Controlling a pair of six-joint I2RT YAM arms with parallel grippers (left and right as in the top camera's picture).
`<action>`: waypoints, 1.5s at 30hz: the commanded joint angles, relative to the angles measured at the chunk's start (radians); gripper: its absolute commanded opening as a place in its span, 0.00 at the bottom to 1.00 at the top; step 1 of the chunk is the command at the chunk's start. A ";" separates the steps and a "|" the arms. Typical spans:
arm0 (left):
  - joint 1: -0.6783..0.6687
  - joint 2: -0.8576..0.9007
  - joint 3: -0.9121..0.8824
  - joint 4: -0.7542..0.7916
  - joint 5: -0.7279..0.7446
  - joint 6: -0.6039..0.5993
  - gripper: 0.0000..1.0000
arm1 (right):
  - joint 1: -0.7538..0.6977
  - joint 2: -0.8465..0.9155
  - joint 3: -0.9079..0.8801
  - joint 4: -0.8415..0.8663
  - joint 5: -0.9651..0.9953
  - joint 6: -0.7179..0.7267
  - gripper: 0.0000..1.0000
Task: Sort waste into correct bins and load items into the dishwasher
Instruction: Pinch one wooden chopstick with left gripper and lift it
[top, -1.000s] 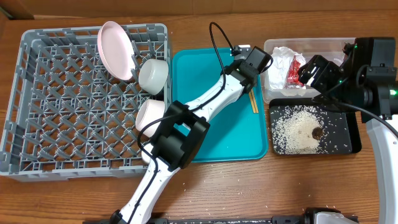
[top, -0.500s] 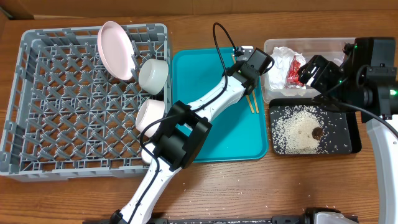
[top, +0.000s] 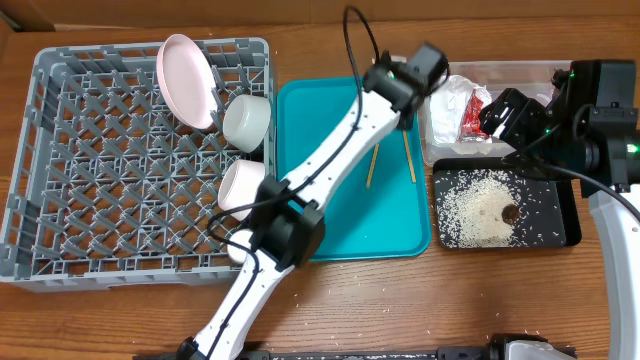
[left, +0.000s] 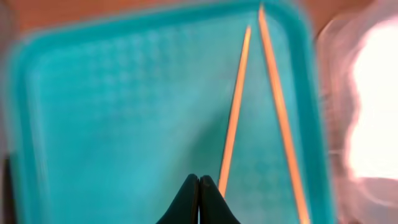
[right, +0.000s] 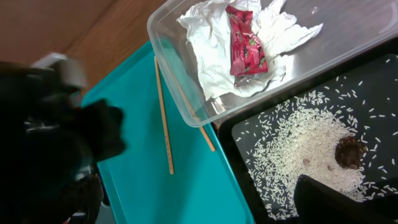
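The left wrist view alone shows the left tool (left: 199, 186) pinched closed and empty above the chopsticks (left: 233, 112), which lie on the teal tray (left: 112, 124) mid-tabletop. The right tool (top: 490, 115) is open. Toward the far right corner, the clear tub (right: 354, 25) holds the napkin (right: 205, 43) and wrapper (right: 245, 43); the black tray (right: 385, 81) holds rice (right: 305, 143).

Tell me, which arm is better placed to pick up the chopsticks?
Left. The left end effector, shut, hangs right by the chopsticks on the teal tray; the right end effector is farther off, by the tub.
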 joint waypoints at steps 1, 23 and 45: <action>0.038 -0.008 0.164 -0.082 0.030 0.058 0.04 | -0.002 0.000 0.008 0.005 0.011 -0.003 1.00; 0.055 0.019 -0.230 0.058 0.383 0.090 0.39 | -0.002 0.000 0.008 0.005 0.011 -0.003 1.00; 0.072 0.076 -0.112 -0.018 0.351 0.079 0.04 | -0.002 -0.001 0.008 0.005 0.011 -0.003 1.00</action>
